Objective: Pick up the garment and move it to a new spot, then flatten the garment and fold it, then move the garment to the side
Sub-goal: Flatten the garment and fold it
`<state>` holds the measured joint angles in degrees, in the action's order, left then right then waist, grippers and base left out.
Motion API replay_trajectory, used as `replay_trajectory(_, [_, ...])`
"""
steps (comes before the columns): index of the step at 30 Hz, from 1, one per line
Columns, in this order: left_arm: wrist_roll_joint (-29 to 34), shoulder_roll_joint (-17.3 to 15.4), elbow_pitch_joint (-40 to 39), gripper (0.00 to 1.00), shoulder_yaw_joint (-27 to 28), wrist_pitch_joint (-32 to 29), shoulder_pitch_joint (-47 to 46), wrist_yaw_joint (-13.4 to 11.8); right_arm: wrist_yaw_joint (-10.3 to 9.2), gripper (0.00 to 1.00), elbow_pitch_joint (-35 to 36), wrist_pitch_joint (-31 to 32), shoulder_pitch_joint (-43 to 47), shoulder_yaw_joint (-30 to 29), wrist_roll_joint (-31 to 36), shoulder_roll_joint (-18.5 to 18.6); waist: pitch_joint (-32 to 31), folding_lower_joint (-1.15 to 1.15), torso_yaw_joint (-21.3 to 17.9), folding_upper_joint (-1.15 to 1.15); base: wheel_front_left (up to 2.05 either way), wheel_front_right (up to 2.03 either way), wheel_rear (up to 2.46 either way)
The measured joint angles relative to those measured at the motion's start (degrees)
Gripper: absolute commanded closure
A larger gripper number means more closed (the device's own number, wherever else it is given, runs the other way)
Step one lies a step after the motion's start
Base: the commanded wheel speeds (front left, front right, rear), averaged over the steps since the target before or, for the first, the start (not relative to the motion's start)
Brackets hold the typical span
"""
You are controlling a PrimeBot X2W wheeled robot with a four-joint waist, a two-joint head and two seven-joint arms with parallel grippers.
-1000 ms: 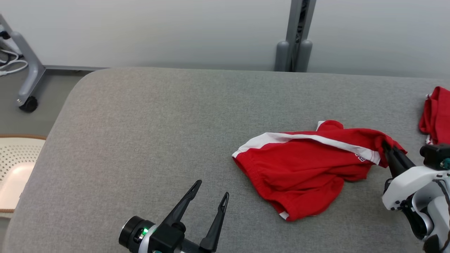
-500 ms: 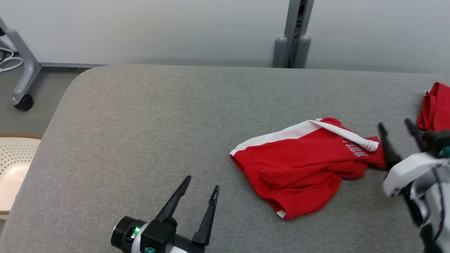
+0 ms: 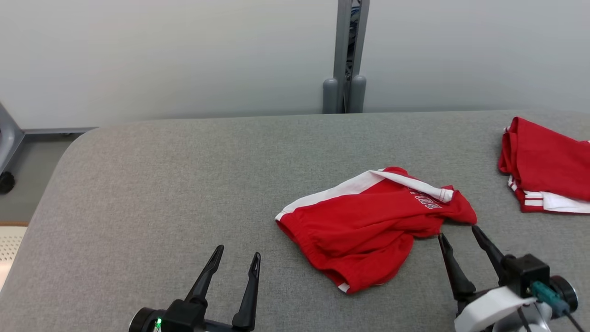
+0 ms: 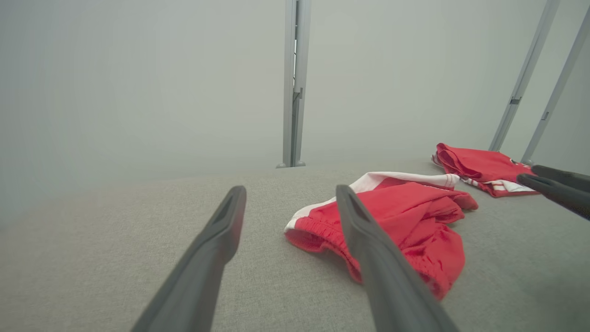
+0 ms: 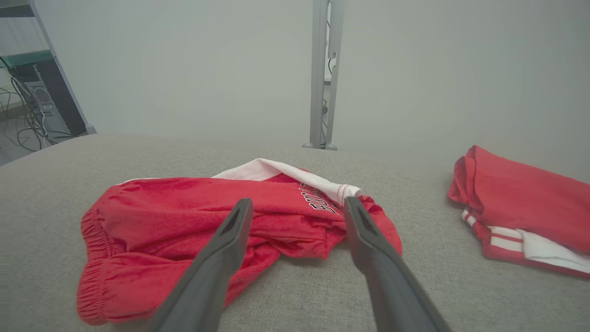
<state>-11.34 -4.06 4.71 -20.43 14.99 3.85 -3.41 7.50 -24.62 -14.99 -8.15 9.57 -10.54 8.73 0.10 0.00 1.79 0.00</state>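
The garment (image 3: 368,221) is a pair of red shorts with a white side stripe and lettering, lying crumpled on the grey padded table (image 3: 161,184); it also shows as the garment (image 4: 405,216) and the garment (image 5: 221,226). My right gripper (image 3: 458,235) stands open just below the shorts' right end, holding nothing; its fingers (image 5: 221,258) point at the cloth without touching it. My left gripper (image 3: 235,256) is open and empty at the lower left, well clear of the shorts; its fingers (image 4: 216,240) frame the waistband end.
A second red garment (image 3: 544,166) with white stripes lies folded at the table's right edge, also seen as the folded garment (image 5: 525,203). A grey post (image 3: 345,55) stands behind the table against the pale wall. Bare table surface stretches across the left half.
My right gripper opened and let go of the shorts' right end, then drew back toward me. The released cloth settled crumpled on the table. The head camera shifted right and up.
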Motion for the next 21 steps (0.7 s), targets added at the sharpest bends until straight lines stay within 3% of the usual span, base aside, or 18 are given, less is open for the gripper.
replay_trajectory(5, [-1.40, 0.34, 0.76, 0.00, 1.32, 0.00, 0.70, -1.03, 0.00, 0.00, 7.45, 0.01, 6.16, -1.32, 0.40, -2.63, -1.53, 0.00, -1.05, 0.00, 0.00, 0.00, 0.00])
replay_trajectory(21, [-1.97, 0.91, 3.28, 0.00, 3.54, -0.01, 3.83, -3.21, 0.00, 0.00, 13.72, 0.01, 15.32, -4.60, 3.19, -5.33, -5.41, 0.00, -1.58, 0.00, 0.00, 0.00, 0.00])
